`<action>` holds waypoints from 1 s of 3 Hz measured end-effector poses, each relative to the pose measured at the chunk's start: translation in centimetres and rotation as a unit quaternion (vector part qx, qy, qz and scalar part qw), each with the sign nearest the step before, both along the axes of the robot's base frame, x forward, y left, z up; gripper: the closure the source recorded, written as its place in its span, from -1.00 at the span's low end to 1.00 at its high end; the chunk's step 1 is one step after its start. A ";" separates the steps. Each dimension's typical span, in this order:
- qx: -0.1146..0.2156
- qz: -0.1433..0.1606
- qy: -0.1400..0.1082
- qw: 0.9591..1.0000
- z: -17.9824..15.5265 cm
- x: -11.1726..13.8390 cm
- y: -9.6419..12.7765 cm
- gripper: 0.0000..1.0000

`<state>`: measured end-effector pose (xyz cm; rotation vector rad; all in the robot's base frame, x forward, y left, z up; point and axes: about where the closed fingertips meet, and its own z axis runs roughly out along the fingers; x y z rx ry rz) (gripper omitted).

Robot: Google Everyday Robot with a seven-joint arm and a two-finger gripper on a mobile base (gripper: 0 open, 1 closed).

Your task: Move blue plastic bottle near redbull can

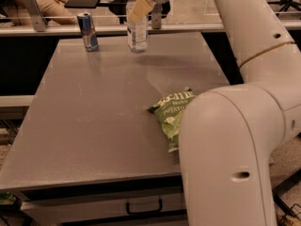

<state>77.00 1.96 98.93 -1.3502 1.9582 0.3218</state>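
The blue plastic bottle (137, 34), clear with a pale label, is held upright just above the far middle of the grey table (108, 121). My gripper (141, 6) reaches in from the top and is shut on the bottle's upper part; a pale finger (139, 9) covers its upper body, below the cap. The redbull can (88, 31), blue and silver, stands upright at the far left of the table, about a hand's width left of the bottle.
A green chip bag (173, 117) lies on the table's right side, partly behind my white arm (230, 149), which fills the right of the view. A rail (70, 29) with a metal bracket runs behind the table's far edge. A drawer handle (143, 206) shows below the front edge.
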 end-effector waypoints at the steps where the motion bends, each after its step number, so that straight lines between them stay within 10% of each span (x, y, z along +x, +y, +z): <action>1: -0.001 0.018 -0.009 1.000 1.9 -0.2 2.6 1.00; 3: -0.025 -0.004 -0.004 1.000 2.4 0.5 6.8 1.00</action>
